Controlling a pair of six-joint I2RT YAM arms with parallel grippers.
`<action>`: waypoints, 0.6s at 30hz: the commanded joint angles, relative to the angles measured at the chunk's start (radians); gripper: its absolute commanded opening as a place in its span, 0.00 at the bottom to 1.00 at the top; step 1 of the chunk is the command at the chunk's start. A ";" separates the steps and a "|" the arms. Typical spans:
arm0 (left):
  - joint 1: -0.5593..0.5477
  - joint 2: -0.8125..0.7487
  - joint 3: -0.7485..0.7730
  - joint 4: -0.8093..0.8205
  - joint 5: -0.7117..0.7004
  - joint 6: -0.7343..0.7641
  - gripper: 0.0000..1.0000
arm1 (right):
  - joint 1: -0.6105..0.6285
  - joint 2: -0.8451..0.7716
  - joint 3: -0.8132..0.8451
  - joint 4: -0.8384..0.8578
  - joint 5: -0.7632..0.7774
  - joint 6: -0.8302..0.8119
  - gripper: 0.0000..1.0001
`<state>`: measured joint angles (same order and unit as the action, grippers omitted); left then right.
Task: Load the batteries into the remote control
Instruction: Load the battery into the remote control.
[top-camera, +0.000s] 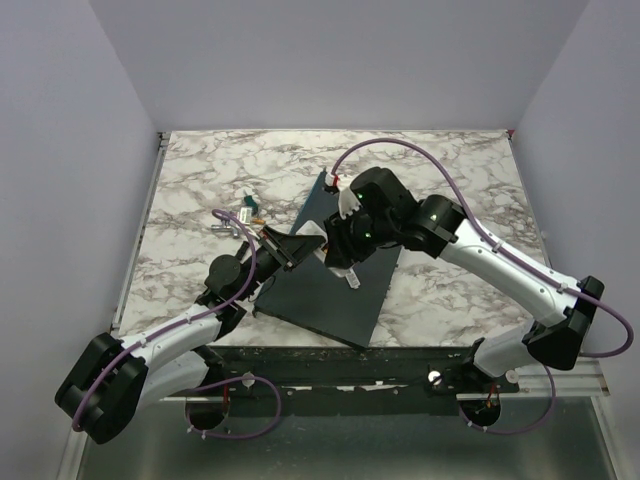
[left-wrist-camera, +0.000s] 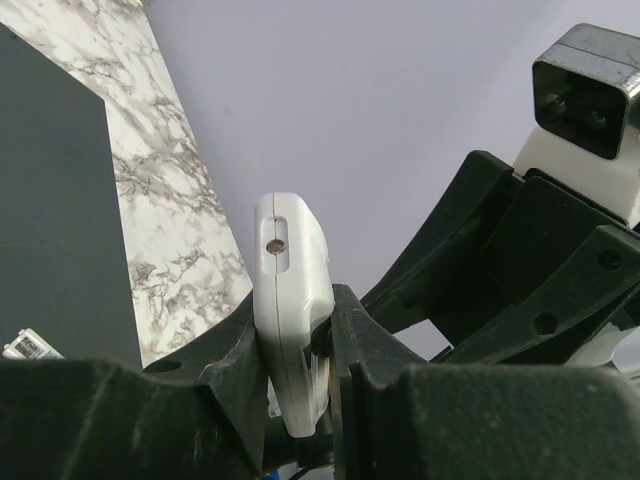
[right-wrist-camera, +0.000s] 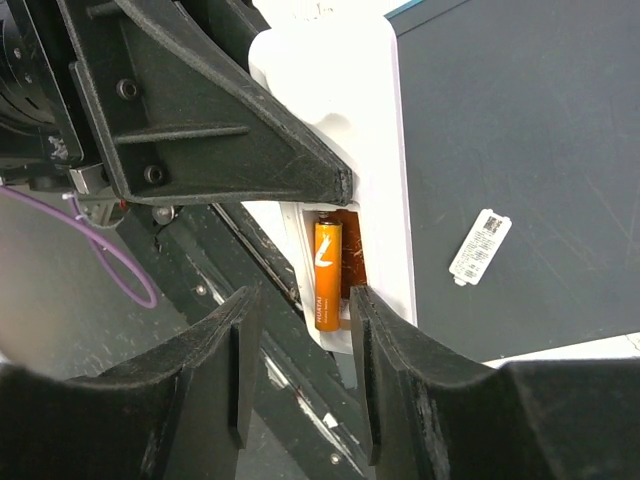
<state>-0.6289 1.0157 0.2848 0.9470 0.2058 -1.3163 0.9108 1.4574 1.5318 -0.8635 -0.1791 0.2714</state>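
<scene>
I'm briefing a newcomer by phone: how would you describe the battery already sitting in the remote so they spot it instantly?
Over the dark slab mid-table, the left hand grips a white remote with its back bay open. In that bay lies a slim battery; its bright orange skin stands out from the white casing around it.

Bright, even light, soft shadows; close foreground slightly blurred.
</scene>
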 joint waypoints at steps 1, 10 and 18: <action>-0.005 -0.010 -0.010 0.083 0.008 -0.011 0.00 | -0.003 -0.026 -0.007 0.015 0.089 -0.030 0.48; -0.004 -0.006 -0.021 0.099 0.006 -0.020 0.00 | -0.004 -0.092 -0.040 0.086 0.089 -0.044 0.50; -0.005 0.000 -0.020 0.119 0.010 -0.032 0.00 | -0.004 -0.170 -0.136 0.167 0.029 -0.066 0.38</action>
<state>-0.6300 1.0161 0.2726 0.9993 0.2028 -1.3365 0.9081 1.3281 1.4448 -0.7677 -0.1211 0.2302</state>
